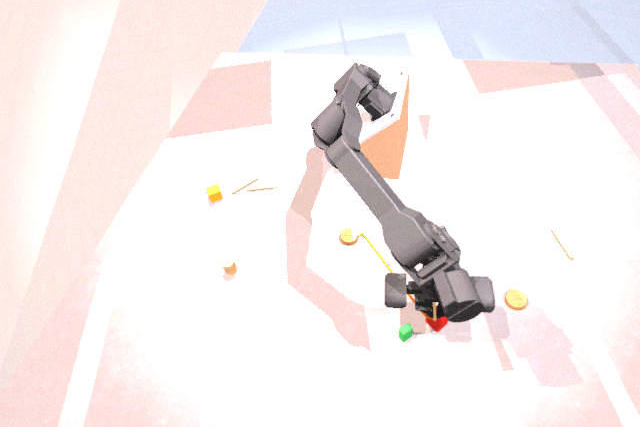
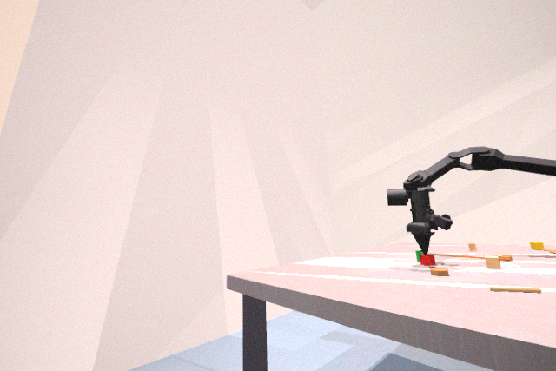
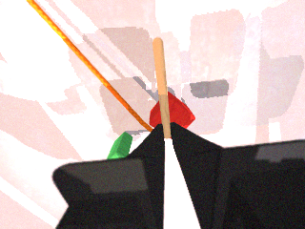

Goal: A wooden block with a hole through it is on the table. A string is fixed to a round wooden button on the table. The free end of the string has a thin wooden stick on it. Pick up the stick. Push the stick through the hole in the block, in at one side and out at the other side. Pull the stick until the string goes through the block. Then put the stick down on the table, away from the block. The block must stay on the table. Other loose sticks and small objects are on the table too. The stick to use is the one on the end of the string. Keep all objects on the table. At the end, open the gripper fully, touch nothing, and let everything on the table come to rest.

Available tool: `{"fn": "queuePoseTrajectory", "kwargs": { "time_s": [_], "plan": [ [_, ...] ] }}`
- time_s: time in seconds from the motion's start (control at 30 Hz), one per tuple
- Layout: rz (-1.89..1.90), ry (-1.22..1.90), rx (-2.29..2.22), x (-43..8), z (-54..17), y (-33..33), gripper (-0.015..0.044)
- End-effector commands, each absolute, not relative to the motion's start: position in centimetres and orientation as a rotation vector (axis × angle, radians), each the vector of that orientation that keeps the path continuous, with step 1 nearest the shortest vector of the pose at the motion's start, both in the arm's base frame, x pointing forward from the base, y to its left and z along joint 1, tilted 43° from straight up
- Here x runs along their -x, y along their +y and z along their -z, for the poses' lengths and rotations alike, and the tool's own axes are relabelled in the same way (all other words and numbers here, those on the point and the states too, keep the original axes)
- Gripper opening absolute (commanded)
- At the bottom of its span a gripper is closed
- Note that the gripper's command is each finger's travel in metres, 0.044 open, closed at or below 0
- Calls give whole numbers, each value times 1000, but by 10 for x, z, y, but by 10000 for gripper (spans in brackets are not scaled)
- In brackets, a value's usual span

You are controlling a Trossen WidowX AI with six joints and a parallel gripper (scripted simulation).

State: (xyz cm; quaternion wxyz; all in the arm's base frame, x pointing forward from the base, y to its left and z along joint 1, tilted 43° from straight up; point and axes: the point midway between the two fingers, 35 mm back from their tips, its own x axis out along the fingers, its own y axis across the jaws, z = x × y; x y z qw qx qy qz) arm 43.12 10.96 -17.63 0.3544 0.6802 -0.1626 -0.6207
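Note:
My gripper (image 2: 426, 253) (image 3: 166, 127) is shut on the thin wooden stick (image 1: 434, 311) (image 3: 159, 67) at the string's end, low over the table. The stick's free length points away from the fingertips, over the red block. The string (image 1: 376, 251) (image 2: 466, 255) (image 3: 86, 62) runs from the fingertips back to the round wooden button (image 1: 348, 236) (image 2: 505, 257) and looks nearly straight. A tan wooden block (image 2: 493, 261) stands on the table in the exterior view, near that button. Its hole cannot be made out, and the arm seems to hide it in the top view.
A red block (image 1: 436, 326) (image 2: 427, 260) (image 3: 178, 112) is below the fingertips, a green block (image 1: 405, 332) (image 3: 120, 145) beside it. A loose button (image 1: 515, 299) (image 2: 440, 271) and stick (image 1: 562, 245) (image 2: 514, 288) lie right. A yellow cube (image 1: 214, 193), small cylinder (image 1: 230, 267) and two sticks lie left.

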Motion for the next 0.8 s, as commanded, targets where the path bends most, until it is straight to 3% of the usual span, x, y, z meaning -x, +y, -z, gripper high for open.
{"fn": "queuePoseTrajectory", "kwargs": {
  "time_s": [0.0, 0.77],
  "plan": [
    [1647, -417, -1723, -422, 191, 98, 0],
    [1640, -414, -1729, -422, 191, 98, 0]
  ]
}}
